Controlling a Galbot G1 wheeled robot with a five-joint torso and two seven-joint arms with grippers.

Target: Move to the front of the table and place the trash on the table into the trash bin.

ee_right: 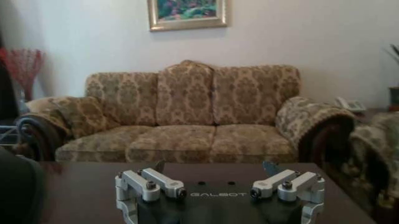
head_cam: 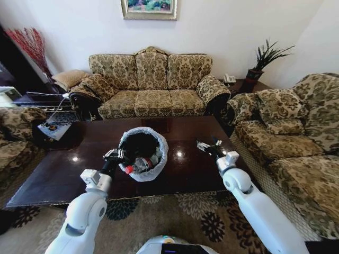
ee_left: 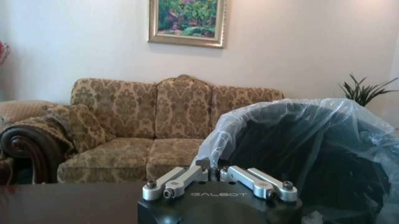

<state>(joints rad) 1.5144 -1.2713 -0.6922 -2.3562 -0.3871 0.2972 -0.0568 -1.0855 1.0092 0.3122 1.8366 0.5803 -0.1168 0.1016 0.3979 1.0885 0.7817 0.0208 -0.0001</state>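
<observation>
Two-arm closing step, seemingly: trash (head_cam: 139, 165) inside trash bin (head_cam: 159, 138) mid-worktop (head_cam: 185, 169); left gripper (head_cam: 113, 155) closed at 9 o'clock rim, grip unclear; right gripper (head_cam: 207, 145) wide, empty, at 3 o'clock; next, release and withdrawal.

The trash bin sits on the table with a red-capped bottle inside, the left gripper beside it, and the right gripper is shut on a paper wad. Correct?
Not quite. The right gripper is open and holds nothing, as the right wrist view shows. The rest stands: the trash bin sits on the table with the red-capped bottle inside, the left gripper beside it.
</observation>
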